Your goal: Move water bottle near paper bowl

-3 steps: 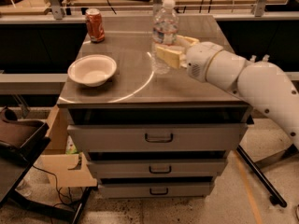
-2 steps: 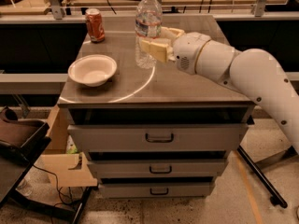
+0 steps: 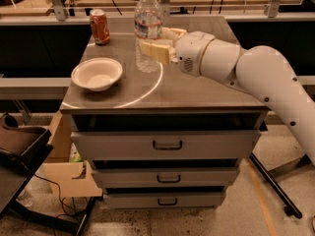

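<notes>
Hand [image 3: 150, 40] closed on bottle [image 3: 147, 25] at mid-body, just under label. Side grip suited upright carry. Bottle stood upright in hand, base at or just over counter [image 3: 202, 90] — could not tell which. Bowl [image 3: 97, 73] lay near, past fingertips, toward front edge; can [image 3: 100, 26] past them, further back. Bottle: clear, ribbed, white cap, white-and-red label — probably light, tippy.

Clear water bottle [image 3: 148, 21] upright, clasped by end effector [image 3: 154, 42], near paper bowl [image 3: 97, 73]
</notes>
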### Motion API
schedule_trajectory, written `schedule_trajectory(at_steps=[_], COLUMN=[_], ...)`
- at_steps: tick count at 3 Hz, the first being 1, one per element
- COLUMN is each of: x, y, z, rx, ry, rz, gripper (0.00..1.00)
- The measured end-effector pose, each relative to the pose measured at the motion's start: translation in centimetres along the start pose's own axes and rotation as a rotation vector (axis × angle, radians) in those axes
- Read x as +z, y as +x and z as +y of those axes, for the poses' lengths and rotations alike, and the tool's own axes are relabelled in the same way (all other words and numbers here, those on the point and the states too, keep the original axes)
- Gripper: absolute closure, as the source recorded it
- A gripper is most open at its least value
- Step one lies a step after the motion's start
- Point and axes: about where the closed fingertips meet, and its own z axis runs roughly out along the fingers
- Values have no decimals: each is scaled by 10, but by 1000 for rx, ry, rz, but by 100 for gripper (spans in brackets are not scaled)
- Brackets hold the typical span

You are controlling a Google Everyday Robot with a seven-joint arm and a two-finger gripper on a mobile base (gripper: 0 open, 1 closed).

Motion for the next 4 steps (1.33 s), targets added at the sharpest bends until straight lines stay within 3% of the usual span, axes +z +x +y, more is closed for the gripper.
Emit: schedule_trajectory(at_steps=[4], x=[3], y=[46], z=[1], rx=[11], ry=[6], rz=[83], gripper=[100])
